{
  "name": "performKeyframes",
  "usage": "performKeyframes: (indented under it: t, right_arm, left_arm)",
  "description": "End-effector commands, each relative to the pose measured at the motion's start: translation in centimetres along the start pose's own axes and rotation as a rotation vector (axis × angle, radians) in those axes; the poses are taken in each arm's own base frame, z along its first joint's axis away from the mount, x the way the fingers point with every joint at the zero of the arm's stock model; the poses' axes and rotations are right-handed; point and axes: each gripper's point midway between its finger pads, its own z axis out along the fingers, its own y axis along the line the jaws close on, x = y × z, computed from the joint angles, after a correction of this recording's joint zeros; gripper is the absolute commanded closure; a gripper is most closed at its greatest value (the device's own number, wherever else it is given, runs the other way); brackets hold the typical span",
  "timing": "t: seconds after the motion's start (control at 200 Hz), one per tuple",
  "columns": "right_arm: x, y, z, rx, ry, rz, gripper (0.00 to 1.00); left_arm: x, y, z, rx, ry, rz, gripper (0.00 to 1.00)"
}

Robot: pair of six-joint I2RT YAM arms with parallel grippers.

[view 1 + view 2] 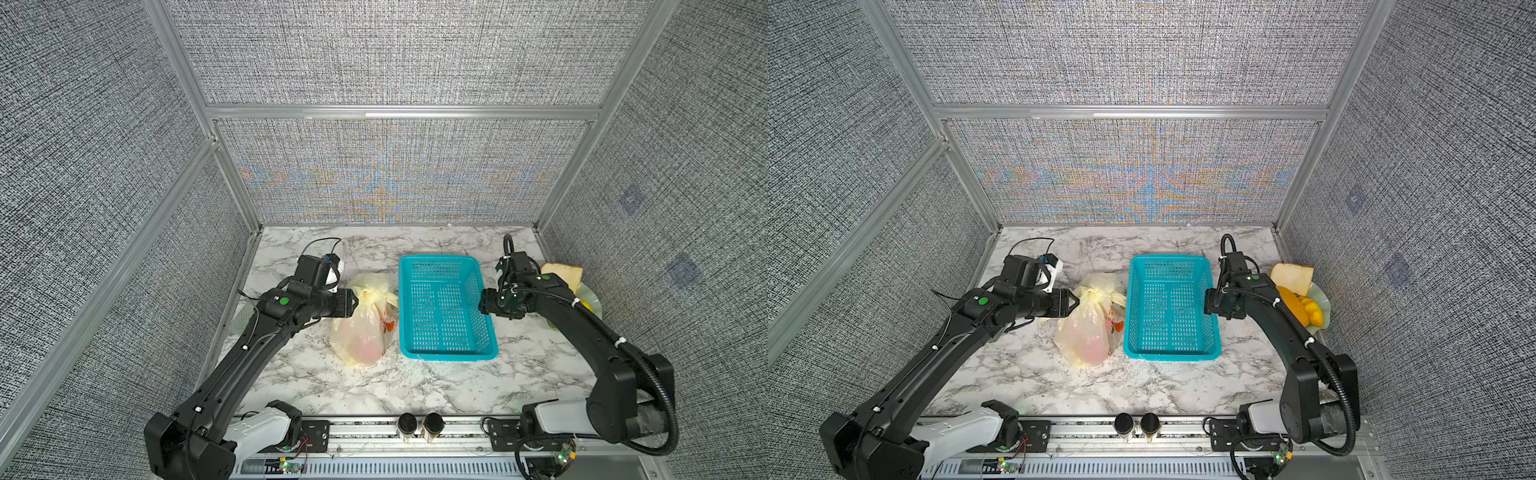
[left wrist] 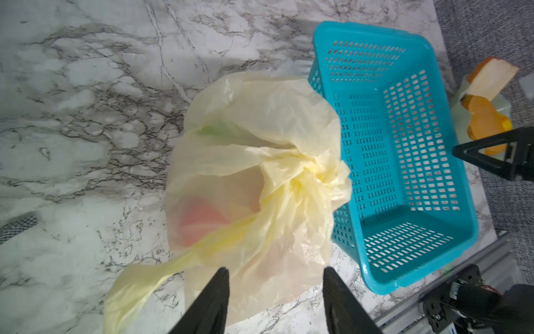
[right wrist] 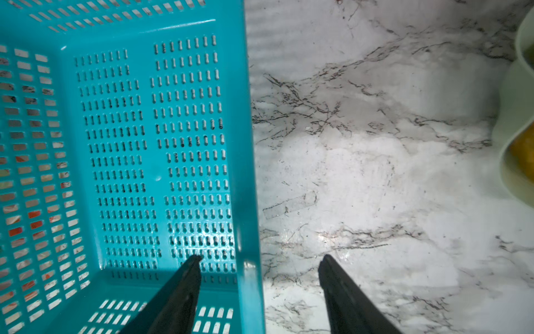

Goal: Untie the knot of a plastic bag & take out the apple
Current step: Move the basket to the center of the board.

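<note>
Both top views: plastic bag (image 1: 363,328) lies mid counter (image 1: 374,386), just beside turquoise basket (image 1: 440,258). Knot (image 1: 369,296) tied, at bag's end twd back edge.
L wrist: left gripper (image 2: 276,270) fingers apart, empty, over bag; pinkish apple (image 2: 202,217) inside.
R wrist: right gripper (image 3: 260,257) fingers apart, empty, straddling basket wall.

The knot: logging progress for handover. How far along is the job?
Done: nothing; the knot is tied and the apple shows red inside the plastic bag. In hand: the left gripper hovers open over it; the right gripper is open above the basket rim. Left: untying, removing the apple.
</note>
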Motion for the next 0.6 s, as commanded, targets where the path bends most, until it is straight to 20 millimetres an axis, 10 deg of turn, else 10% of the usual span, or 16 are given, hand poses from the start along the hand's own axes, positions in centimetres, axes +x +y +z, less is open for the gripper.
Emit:
performKeyframes:
  t: [0.0, 0.405, 0.595]
  right_arm:
    - [-0.4, -0.2, 0.4, 0.002, -0.008, 0.012, 0.4]
    - [-2.9, -5.4, 0.5, 0.124, -0.074, 0.099, 0.53]
    - [-5.3, -3.3, -2.4, 0.045, -0.172, 0.058, 0.45]
  left_arm:
    - [0.8, 0.9, 0.8, -0.046, 0.025, -0.015, 0.46]
    - [-0.5, 0.2, 1.8, -0.04, -0.016, 0.019, 0.46]
    - [-1.8, 0.0, 1.1, -0.078, -0.063, 0.043, 0.46]
